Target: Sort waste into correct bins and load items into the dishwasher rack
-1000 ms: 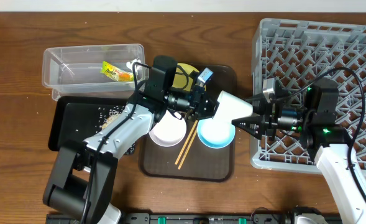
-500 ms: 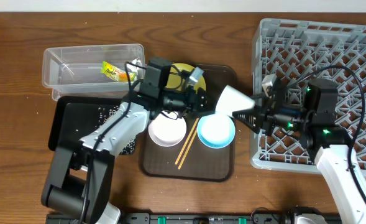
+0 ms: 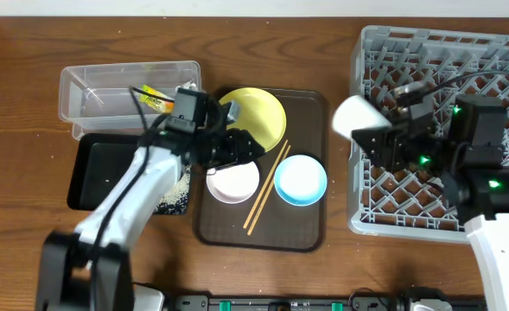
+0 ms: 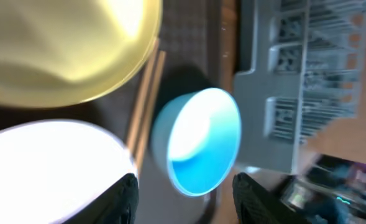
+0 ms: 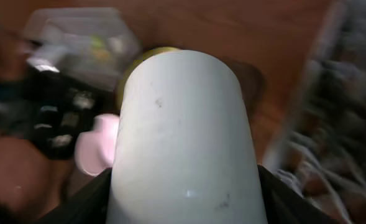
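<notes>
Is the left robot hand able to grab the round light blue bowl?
Probably yes. The left gripper is open and empty, near the round light blue bowl, which sits uncovered on the dark brown tray; only flat wooden chopsticks lie between.

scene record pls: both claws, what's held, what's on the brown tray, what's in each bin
left claw: open, empty, above the brown tray near plate and white bowl
right claw: shut on cup
cup position: held at left edge of rack, not set down
on brown tray: plate, white bowl, blue bowl, chopsticks
tub: wrapper
black tray: rice
</notes>
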